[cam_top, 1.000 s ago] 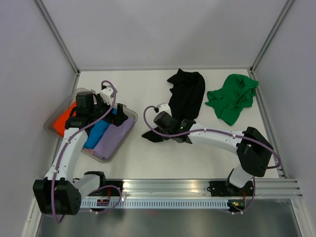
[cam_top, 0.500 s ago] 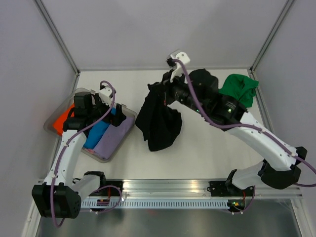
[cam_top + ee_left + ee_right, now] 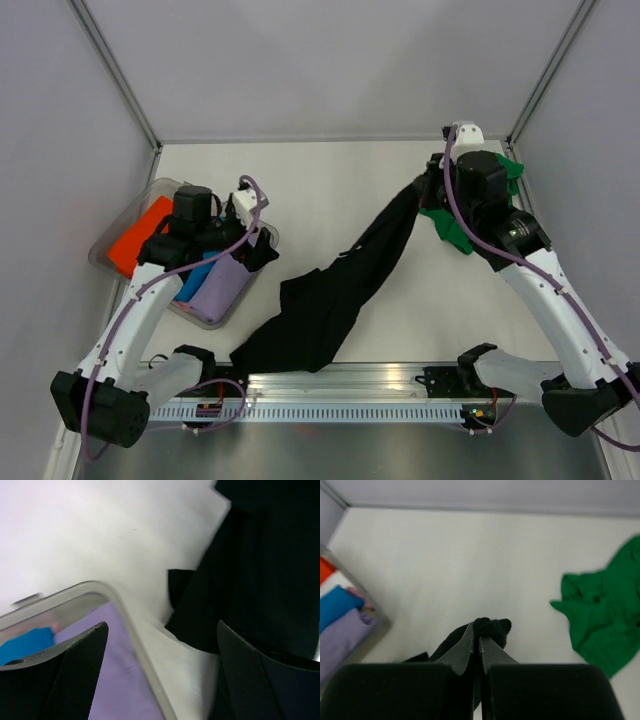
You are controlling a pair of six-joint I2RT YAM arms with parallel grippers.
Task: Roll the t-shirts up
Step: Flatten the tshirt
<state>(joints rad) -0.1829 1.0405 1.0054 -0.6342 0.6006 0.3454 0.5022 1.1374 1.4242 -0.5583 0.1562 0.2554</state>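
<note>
1. Right gripper (image 3: pixel 479 641): fingers pressed together, clamped on a bunched fold of the black t-shirt (image 3: pixel 330 290). It is raised above the table (image 3: pixel 320 180), far to the right of the clear bin (image 3: pixel 213 321).
2. Black t-shirt: stretched from that pinch in a long diagonal band running back toward the bin. Its lower end lies spread just right of the bin's near corner, by the metal rail (image 3: pixel 350 380).
3. Left gripper (image 3: pixel 161 630): fingers wide apart, nothing between them. It hangs over the bin's right-hand rim, with black cloth lying just beyond the rim.
4. Green t-shirt (image 3: pixel 600 625): crumpled on the table, farther from the bin than the right gripper. The top view shows it partly hidden by the right arm.
5. Bin contents, side by side: orange cloth (image 3: pixel 140 235), white cloth, blue cloth (image 3: pixel 195 280), lilac cloth (image 3: pixel 220 290).
</note>
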